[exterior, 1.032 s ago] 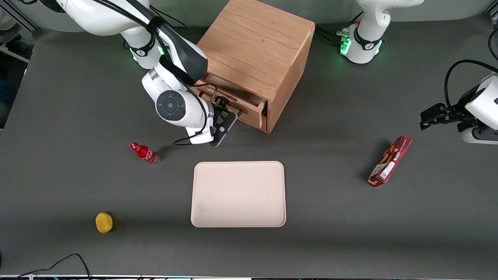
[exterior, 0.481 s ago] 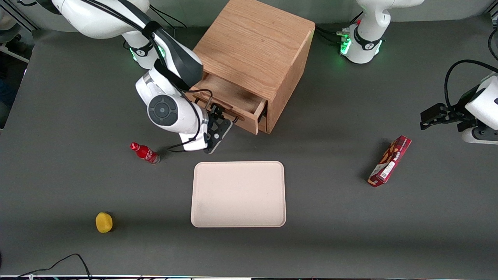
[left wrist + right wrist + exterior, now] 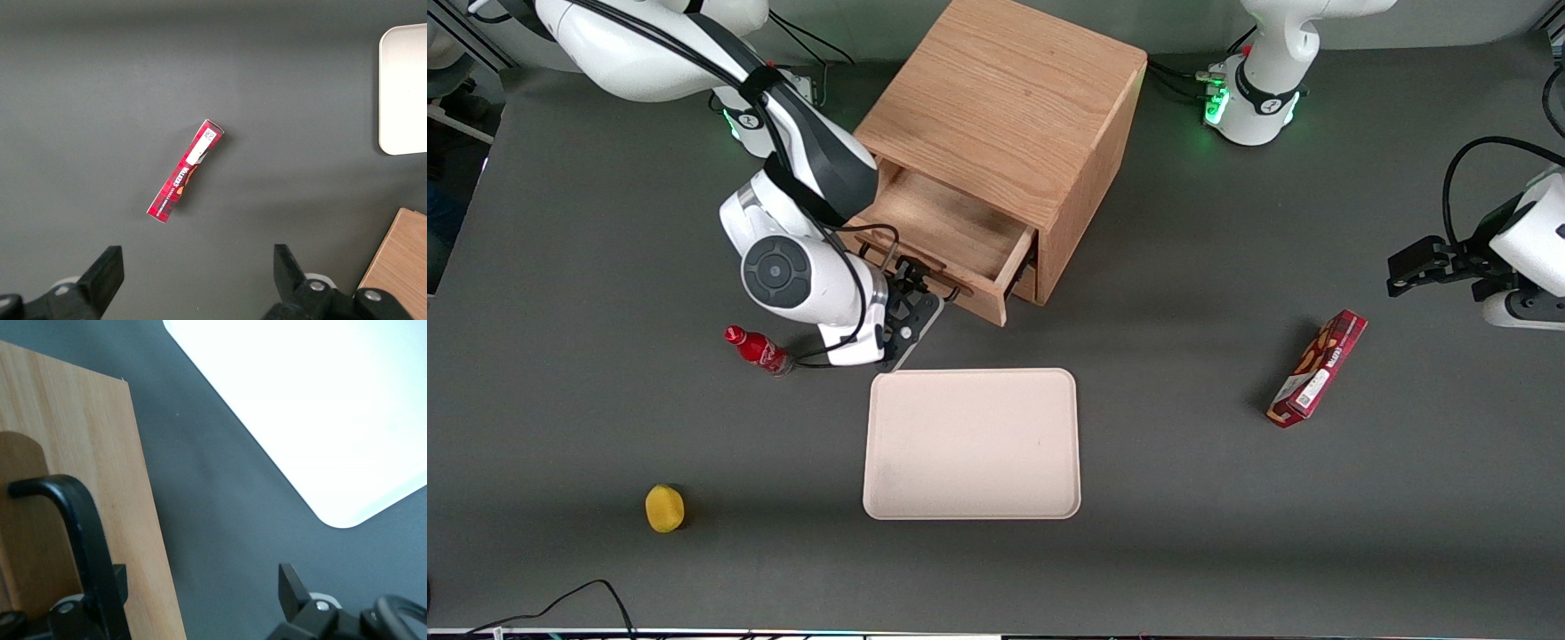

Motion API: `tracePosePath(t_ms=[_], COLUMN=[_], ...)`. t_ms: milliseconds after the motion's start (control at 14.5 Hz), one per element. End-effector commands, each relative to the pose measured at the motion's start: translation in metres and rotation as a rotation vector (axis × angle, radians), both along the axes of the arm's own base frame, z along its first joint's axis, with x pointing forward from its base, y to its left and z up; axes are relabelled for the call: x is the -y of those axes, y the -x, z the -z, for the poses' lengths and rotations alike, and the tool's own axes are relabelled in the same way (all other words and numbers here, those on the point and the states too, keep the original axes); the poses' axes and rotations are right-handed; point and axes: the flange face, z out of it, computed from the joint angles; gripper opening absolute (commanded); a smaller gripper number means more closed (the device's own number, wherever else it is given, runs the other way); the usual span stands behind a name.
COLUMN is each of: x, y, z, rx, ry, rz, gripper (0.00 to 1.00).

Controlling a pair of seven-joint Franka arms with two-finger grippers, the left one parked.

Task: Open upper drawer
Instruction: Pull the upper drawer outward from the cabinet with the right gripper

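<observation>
Compared with a second ago, the upper drawer (image 3: 951, 233) is sticking out of the wooden cabinet (image 3: 1009, 107) a lot more, and its plain wood inside is now showing. The gripper (image 3: 919, 286) has been backing away from the cabinet along with it, toward the tray (image 3: 971, 443).

The key bit: the black bar handle (image 3: 80, 540) is running across the drawer front, square to the pull direction, and one finger is hooked behind it, with the other on the side facing the tray. So I'd guess any more pulling needs to go straight out from the cabinet.

The fingers (image 3: 293, 590) are looking fairly spread in the right wrist view, with the handle passing by one of them. Honestly looks like they're not pinching it, just hooking it.
</observation>
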Motion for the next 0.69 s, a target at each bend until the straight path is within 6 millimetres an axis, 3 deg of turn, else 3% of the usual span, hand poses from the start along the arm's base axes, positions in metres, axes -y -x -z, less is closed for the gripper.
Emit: tracePosePath(t_ms=[0, 69, 619], x=[0.002, 0.013, 0.039], y=[-0.012, -0.019, -0.038], z=[0.000, 0.003, 0.008], rx=[0.015, 0.018, 0.024], ry=[-0.005, 0.005, 0.012], rz=[-0.035, -0.022, -0.038], gripper=[1.00, 1.00, 1.00])
